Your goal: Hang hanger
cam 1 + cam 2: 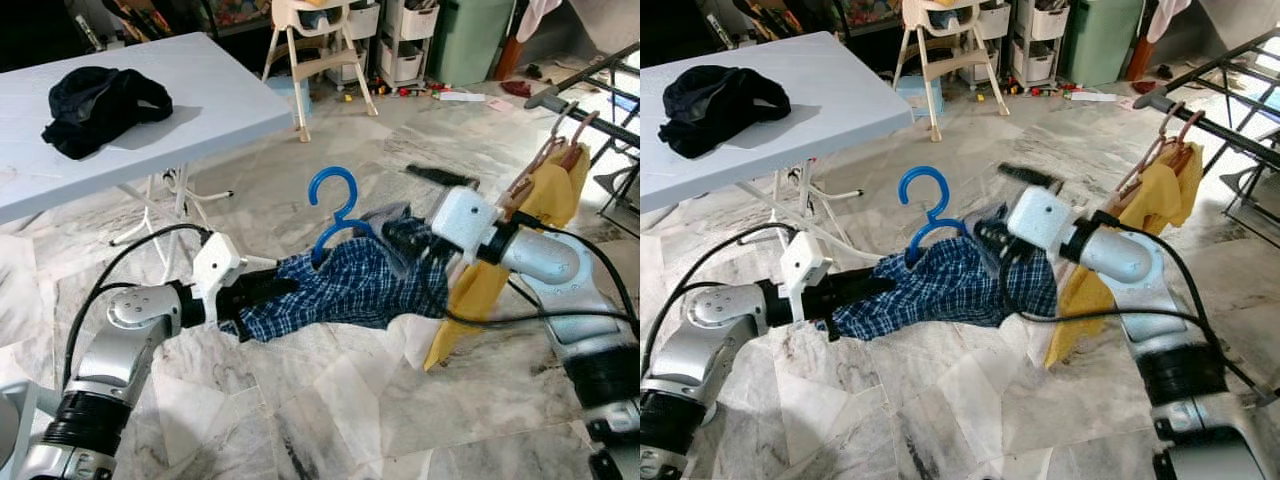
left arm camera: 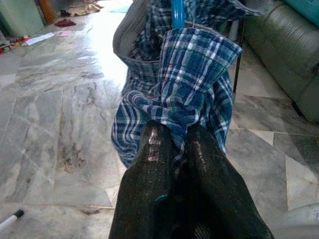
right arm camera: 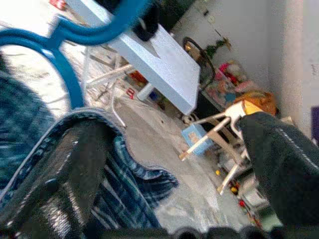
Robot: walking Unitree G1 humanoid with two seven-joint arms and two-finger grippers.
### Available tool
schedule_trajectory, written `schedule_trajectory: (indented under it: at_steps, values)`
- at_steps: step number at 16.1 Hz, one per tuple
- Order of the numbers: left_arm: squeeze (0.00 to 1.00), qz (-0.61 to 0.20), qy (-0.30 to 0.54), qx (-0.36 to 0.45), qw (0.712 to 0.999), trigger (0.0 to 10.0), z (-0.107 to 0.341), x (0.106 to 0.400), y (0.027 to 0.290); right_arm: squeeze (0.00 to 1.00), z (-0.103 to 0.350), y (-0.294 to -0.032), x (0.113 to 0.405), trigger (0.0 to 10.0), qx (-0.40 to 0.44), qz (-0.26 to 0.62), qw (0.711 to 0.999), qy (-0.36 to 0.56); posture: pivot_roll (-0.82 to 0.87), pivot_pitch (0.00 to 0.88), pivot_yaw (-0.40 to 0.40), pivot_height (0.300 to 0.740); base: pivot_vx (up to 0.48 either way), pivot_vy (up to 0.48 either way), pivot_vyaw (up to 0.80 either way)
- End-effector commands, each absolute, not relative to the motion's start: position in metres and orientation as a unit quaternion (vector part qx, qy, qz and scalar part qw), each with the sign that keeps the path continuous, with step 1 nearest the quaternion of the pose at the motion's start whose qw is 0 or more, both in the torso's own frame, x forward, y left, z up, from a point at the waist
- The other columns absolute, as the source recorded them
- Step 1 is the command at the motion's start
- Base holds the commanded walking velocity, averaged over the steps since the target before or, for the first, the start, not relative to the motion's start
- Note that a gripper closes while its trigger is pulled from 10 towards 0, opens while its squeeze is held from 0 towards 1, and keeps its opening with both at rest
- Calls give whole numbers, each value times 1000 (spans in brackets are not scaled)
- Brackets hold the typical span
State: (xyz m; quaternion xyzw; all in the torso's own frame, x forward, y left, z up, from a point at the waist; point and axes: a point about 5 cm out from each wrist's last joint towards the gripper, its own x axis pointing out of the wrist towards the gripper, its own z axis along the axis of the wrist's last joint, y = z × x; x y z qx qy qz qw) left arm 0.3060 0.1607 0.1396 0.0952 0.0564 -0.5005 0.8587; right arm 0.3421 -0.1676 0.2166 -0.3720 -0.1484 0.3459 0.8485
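A blue plastic hanger [image 1: 335,195] carries a blue plaid shirt [image 1: 340,285] that hangs stretched between my two grippers above the marble floor. My left gripper [image 1: 262,290] is shut on the shirt's left end; the left wrist view has both fingers [image 2: 154,164] pinching the plaid cloth [image 2: 184,74]. My right gripper [image 1: 412,245] is at the shirt's right shoulder. In the right wrist view its fingers [image 3: 65,164] stand wide apart, with plaid fabric [image 3: 124,199] draped over one and the hanger's hook [image 3: 65,40] just beyond.
A dark drying rack [image 1: 590,75] stands at the right, with a yellow garment [image 1: 555,195] on a wooden hanger right behind my right arm. A white folding table [image 1: 200,100] with black clothing [image 1: 105,105] is at the back left. A high chair [image 1: 320,40] stands behind.
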Motion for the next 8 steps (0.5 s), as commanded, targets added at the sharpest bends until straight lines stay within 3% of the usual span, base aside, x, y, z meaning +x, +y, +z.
schedule_trajectory:
  at_steps: [1,3,4,8]
  values:
    - [0,-509,49,110,852,0,143,306,160,1000,224,-173,344,10000,-389,332,844,-159,-146,44,29,740,0,0,0]
    - [0,-506,50,112,854,0,142,307,163,1000,209,-186,338,10000,-423,384,816,-93,-146,45,28,740,0,0,0]
    - [0,-497,48,114,859,0,144,309,167,1000,201,-197,335,10000,-416,404,813,-48,-146,44,29,740,0,0,0]
    - [0,-473,41,121,872,0,149,314,176,1000,207,-222,334,10000,-409,402,819,-7,-144,46,30,740,0,0,0]
